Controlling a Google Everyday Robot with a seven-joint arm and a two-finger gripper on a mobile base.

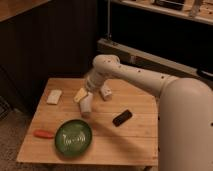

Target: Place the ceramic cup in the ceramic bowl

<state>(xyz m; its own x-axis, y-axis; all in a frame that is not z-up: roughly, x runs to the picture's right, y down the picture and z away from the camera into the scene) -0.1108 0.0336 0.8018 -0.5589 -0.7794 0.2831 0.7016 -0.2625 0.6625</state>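
On the wooden bench (135, 140), near its middle, I have the pincer (85, 102) reaching down from the white arm (130, 75). The arm comes in from the right and bends at an elbow above the far edge. The pincer is closed around the ceramic cup (86, 108). The plain white cup hangs tilted at its tip, and I read it as gripped rather than standing free. I cannot tell whether its lower end touches the wood.

The cup is outside the ceramic bowl (73, 138), up and slightly right of it in my view, near its rim but apart from it. The bowl is dark green with pale marks inside and sits on the front left part of the bench. Just left of it, close to the rim, lies a small orange-red object (43, 133).

A flat white block (54, 96) lies toward the far left corner. A pale yellow piece (80, 94) shows just beside the pincer on its left; I cannot tell whether it lies on the bench or belongs to the pincer. On the other side of the wrist, a small white bottle-like object (105, 92) sits near the arm. A dark oblong object (122, 117) lies to the right of the cup, angled across the boards and well apart from the bowl.
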